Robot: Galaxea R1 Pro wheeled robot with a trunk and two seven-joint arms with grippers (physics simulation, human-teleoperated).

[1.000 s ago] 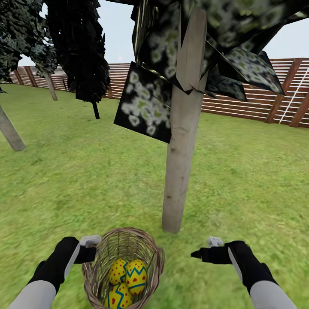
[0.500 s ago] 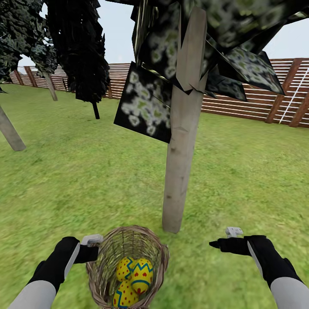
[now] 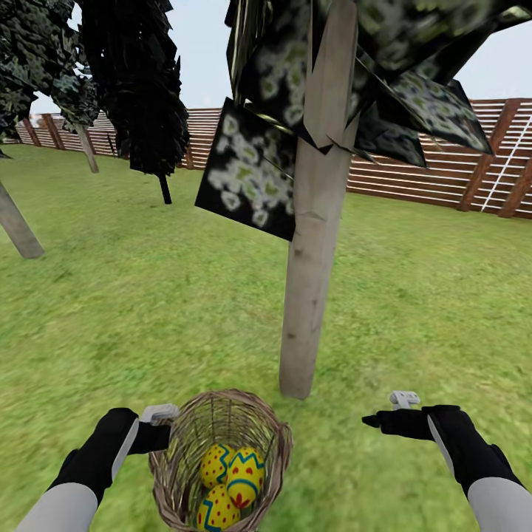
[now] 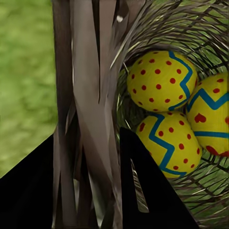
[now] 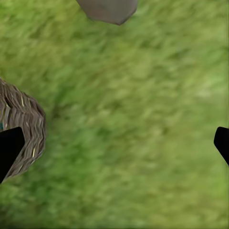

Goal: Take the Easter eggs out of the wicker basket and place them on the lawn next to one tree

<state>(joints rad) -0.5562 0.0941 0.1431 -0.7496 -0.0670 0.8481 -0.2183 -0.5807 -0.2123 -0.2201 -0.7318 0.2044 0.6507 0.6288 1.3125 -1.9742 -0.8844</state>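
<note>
Your left gripper (image 3: 164, 427) pinches the light, springy basket (image 3: 218, 462) rim, your right gripper (image 3: 384, 415) gapes empty; cup those slippery, rounded eggs (image 3: 227, 479) midway.

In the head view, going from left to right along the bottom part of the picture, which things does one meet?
Left gripper holding the basket's rim → wicker basket with the three Easter eggs inside → bare lawn → right gripper, open over the grass.

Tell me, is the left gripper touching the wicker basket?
Touching: in the left wrist view the left gripper is closed around the wicker basket rim.
</note>
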